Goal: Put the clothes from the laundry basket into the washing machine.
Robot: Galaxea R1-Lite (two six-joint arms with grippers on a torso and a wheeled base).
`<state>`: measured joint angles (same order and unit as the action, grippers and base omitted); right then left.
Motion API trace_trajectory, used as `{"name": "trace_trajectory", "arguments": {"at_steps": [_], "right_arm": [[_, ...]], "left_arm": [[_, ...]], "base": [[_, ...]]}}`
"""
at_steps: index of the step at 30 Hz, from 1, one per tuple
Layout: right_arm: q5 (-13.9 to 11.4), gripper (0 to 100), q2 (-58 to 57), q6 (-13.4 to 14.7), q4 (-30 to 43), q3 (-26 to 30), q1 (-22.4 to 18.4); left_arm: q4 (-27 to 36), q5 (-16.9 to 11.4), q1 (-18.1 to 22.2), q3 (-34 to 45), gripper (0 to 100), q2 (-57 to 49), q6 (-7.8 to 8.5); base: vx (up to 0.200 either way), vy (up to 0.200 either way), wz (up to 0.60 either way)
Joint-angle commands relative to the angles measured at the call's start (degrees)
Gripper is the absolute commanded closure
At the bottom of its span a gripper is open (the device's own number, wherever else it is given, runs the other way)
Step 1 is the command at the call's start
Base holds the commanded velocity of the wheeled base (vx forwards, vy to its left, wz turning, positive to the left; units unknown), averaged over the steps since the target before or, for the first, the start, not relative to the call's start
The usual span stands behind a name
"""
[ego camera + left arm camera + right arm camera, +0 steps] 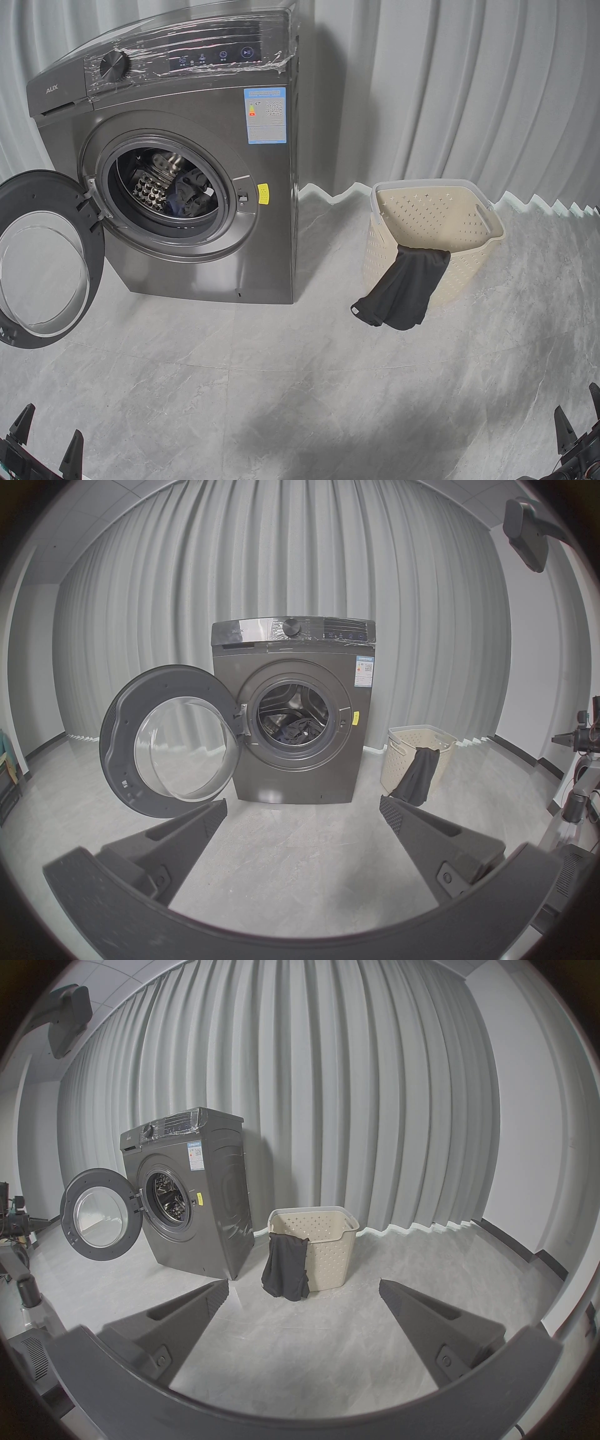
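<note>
Both grippers sit at the bottom of the head view, fingers spread wide and holding nothing — the left gripper (49,434) in the lower left corner, the right gripper (578,412) in the lower right. Right of centre, a black garment (406,287) hangs over the front rim of the laundry basket (437,184), its end on the floor (281,387). Upper left, the washing machine (262,250) stands with its door (44,187) swung open — dark clothes (190,187) lie inside.
</note>
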<state>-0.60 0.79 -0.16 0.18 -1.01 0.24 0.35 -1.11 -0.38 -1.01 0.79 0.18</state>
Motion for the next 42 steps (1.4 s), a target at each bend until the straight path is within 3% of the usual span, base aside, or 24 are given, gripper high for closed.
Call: {"name": "trace_trajectory", "arguments": {"at_steps": [1,19,28,42], "right_arm": [[-0.02,0,0.00,-0.02,-0.01,0.92,0.02],[-0.02,0,0.00,-0.02,-0.01,0.92,0.02],[-0.02,0,0.00,-0.02,-0.01,0.92,0.02],[-0.02,0,0.00,-0.02,-0.01,0.92,0.02]], "left_arm": [[0.09,-0.03,-0.06,0.84,0,-0.79,-0.01],[0.09,-0.12,-0.06,0.84,0,-0.79,0.17],[0.09,0.14,-0.06,0.84,0,-0.79,0.43],[0.09,0.05,0.03,0.84,0,-0.79,-0.09]], "base": [[0.000,-0.200,0.00],[0.000,-0.033,0.00],[0.000,-0.200,0.00],[0.000,0.000,0.00]]}}
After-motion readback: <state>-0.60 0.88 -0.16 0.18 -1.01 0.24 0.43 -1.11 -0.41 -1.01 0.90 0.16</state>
